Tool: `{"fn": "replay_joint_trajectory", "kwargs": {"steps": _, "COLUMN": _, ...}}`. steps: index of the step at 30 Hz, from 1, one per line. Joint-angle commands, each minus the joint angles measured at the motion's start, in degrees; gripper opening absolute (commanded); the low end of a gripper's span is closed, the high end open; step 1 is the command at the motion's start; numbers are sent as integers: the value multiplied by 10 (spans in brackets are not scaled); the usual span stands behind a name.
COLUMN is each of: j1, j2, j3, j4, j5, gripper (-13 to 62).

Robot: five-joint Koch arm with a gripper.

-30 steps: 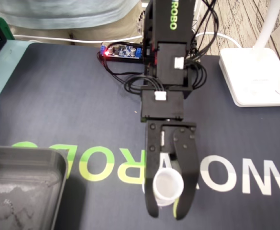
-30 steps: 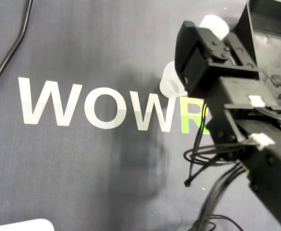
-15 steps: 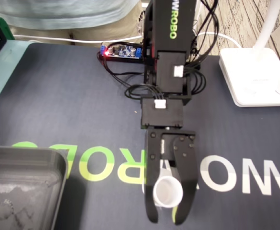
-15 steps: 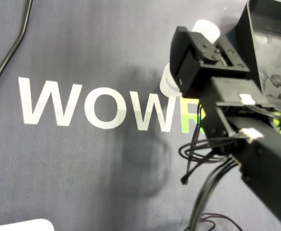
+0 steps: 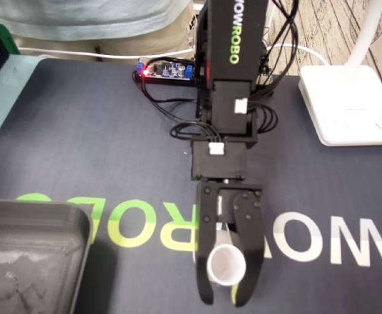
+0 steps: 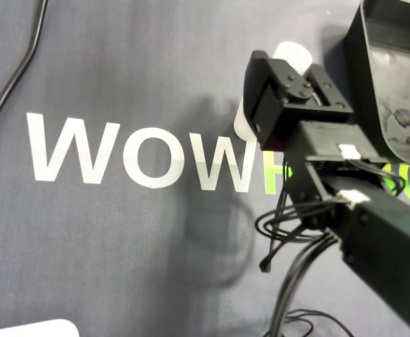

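My black gripper [image 5: 224,297] reaches toward the near edge of the dark mat in the fixed view. It is shut on a small white cup [image 5: 225,266] that sits upright between the two fingers, mouth up. In the overhead view the gripper's motor block hides the fingertips, and the cup [image 6: 291,51] pokes out beyond the block. A second white shape [image 6: 239,123] shows left of the block, mostly covered; a white sliver [image 5: 194,256] beside the left finger may be the same thing. A grey tray [image 5: 40,209] stands at the lower left, and appears as a dark wall [image 6: 363,63] in the overhead view.
A white lamp base [image 5: 348,104] stands at the right of the mat. A circuit board with a red light [image 5: 168,69] and loose cables lie behind the arm. A black cable [image 6: 15,70] crosses the overhead view's upper left. A person stands behind the table.
The arm has lowered slightly in the fixed view, carrying the cup with it. In the overhead view the gripper has shifted left and slightly down.
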Motion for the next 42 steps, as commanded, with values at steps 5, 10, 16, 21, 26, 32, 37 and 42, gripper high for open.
{"fn": "replay_joint_trajectory", "kwargs": {"steps": 5, "j1": 0, "j2": -8, "j3": -7, "j4": -82, "j5": -2, "gripper": 151}}
{"fn": "replay_joint_trajectory", "kwargs": {"steps": 10, "j1": 2, "j2": -8, "j3": -2, "j4": -90, "j5": -2, "gripper": 218}}
{"fn": "replay_joint_trajectory", "kwargs": {"steps": 16, "j1": 4, "j2": -4, "j3": 22, "j4": -132, "j5": -2, "gripper": 252}}
{"fn": "replay_joint_trajectory", "kwargs": {"steps": 21, "j1": 4, "j2": 7, "j3": 48, "j4": -168, "j5": 0, "gripper": 276}}
{"fn": "replay_joint_trajectory", "kwargs": {"steps": 26, "j1": 1, "j2": 53, "j3": 57, "j4": -167, "j5": 2, "gripper": 276}}
{"fn": "replay_joint_trajectory", "kwargs": {"steps": 32, "j1": -8, "j2": 126, "j3": 54, "j4": -166, "j5": 11, "gripper": 275}}
{"fn": "replay_joint_trajectory", "kwargs": {"steps": 37, "j1": -20, "j2": 198, "j3": 42, "j4": -156, "j5": 105, "gripper": 275}}
{"fn": "replay_joint_trajectory", "kwargs": {"steps": 42, "j1": -6, "j2": 260, "j3": 10, "j4": -78, "j5": 391, "gripper": 274}}
